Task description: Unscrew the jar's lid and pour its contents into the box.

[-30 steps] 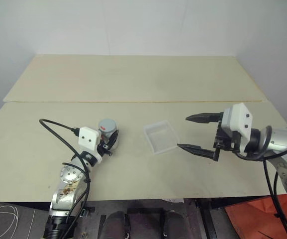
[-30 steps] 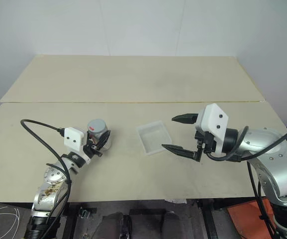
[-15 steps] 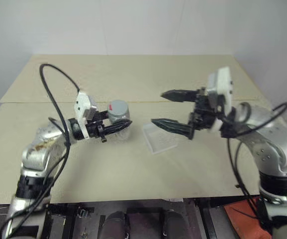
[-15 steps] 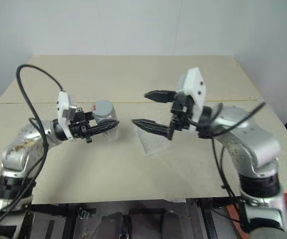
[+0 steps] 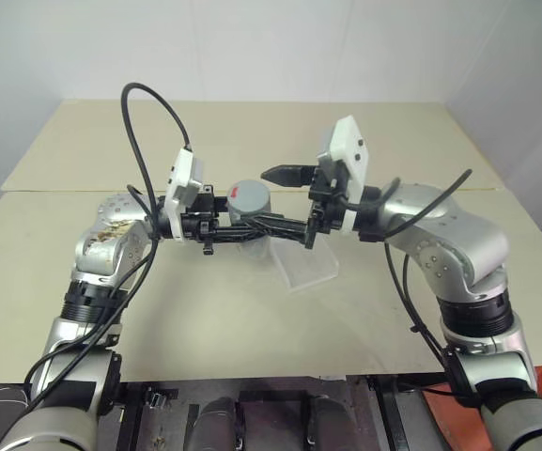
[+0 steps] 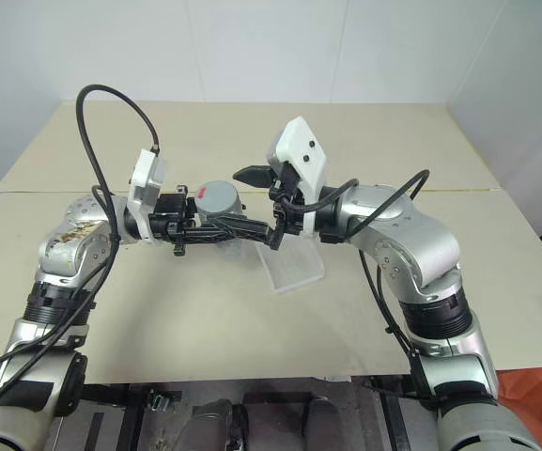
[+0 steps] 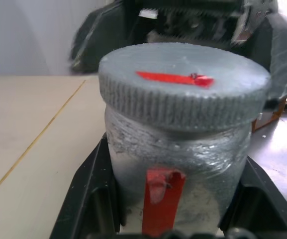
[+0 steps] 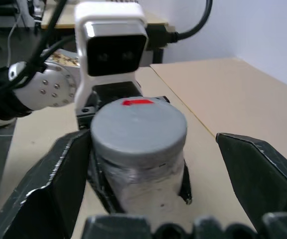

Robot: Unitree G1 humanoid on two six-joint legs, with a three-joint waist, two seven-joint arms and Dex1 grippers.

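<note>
My left gripper's (image 5: 252, 226) two black fingers (image 7: 86, 194) are clamped against the sides of the jar (image 5: 248, 209), holding it upright in the air above the beige table (image 5: 252, 310). My right gripper (image 5: 285, 201) reaches in from the opposite side with its fingers (image 8: 58, 174) spread wide, one on either side of the jar's top, neither touching it from what I can see. The grey lid (image 7: 183, 82) sits on the jar, a red mark across its top, and a red strip runs down the clear wall below it. I can't make out the contents through the wall. The clear plastic box (image 5: 310, 268) lies on the table just below the two grippers.
</note>
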